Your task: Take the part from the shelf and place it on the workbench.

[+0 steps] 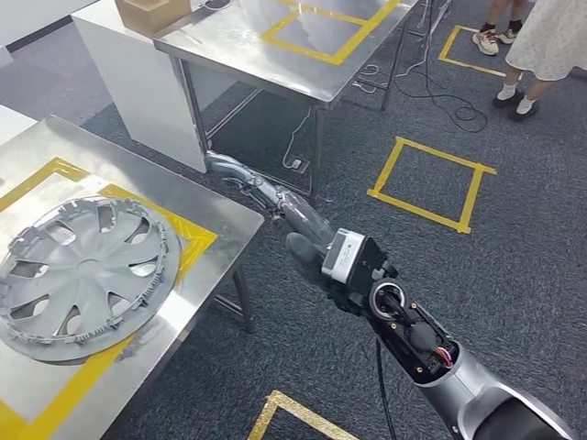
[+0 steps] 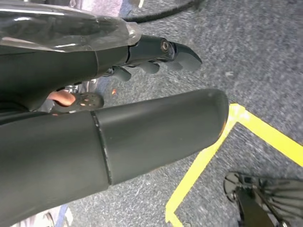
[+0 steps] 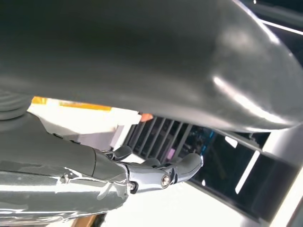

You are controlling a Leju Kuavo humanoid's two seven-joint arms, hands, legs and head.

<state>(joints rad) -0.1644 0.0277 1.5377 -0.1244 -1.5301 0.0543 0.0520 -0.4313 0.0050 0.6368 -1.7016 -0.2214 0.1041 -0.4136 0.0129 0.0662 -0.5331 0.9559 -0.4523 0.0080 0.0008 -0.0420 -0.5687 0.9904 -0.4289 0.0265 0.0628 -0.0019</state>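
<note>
Hubcap (image 1: pixel 83 275), grey and spoked, lies flat on our near workbench (image 1: pixel 207 206) at the left, resting inside a yellow tape rectangle (image 1: pixel 190 240) and overlapping its near line. We see the bench top as brushed steel, with a leg (image 1: pixel 244 298) dropping from its right corner to dark grey carpet (image 1: pixel 346 165).

Our right arm (image 1: pixel 415 339) reaches from the lower right toward the middle of the scene, and our right hand (image 1: pixel 277 197) is stretched out flat past the bench's right edge, over the carpet and apart from the hubcap. In the right wrist view the fingers (image 3: pixel 157 172) lie straight and apart from the thumb (image 3: pixel 178 61), with nothing between them.

Our left hand (image 2: pixel 107 109) hangs over the carpet; in the left wrist view its fingers (image 2: pixel 168 52) and thick thumb (image 2: pixel 161 132) are extended and separated, also grasping nothing. A yellow tape corner (image 2: pixel 228 127) shows on the floor beneath it.

Farther off stands a second steel table (image 1: pixel 297 55) bearing its own yellow tape outline (image 1: pixel 332 27), with a cardboard box (image 1: pixel 149 14) on its left end. Black cables (image 1: pixel 443 96) trail on the floor to its right. Yellow tape squares (image 1: pixel 433 183) mark the carpet, and at the far right we see a person's legs and shoes (image 1: pixel 515 92) beneath a light skirt.
</note>
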